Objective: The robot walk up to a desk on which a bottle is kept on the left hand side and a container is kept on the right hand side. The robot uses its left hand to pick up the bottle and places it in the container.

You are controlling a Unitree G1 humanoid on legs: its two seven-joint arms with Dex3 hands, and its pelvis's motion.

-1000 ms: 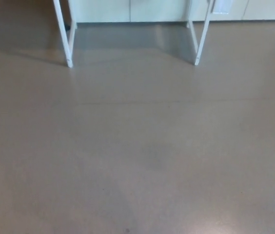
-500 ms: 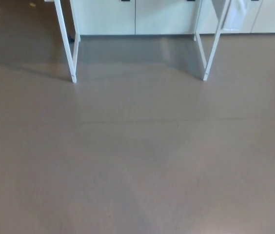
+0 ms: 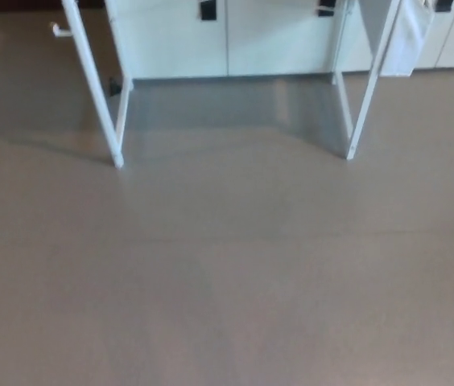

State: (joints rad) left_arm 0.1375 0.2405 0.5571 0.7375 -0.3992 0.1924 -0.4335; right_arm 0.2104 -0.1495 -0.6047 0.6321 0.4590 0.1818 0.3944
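Observation:
Neither the bottle nor the container shows in the head view. Only the white legs of a desk appear at the top: the left front leg (image 3: 94, 84) and the right front leg (image 3: 369, 80), with the desktop above the picture's edge. No part of either hand or arm is visible.
Grey-brown floor (image 3: 227, 273) fills most of the picture. White cabinets (image 3: 227, 36) with dark handles stand behind the desk legs. A white cloth or sheet (image 3: 408, 32) hangs by the right leg.
The whole picture has shifted: the desk legs and cabinets sit lower in the frame and look larger. The camera has moved nearer or tilted up; nothing else in view moved.

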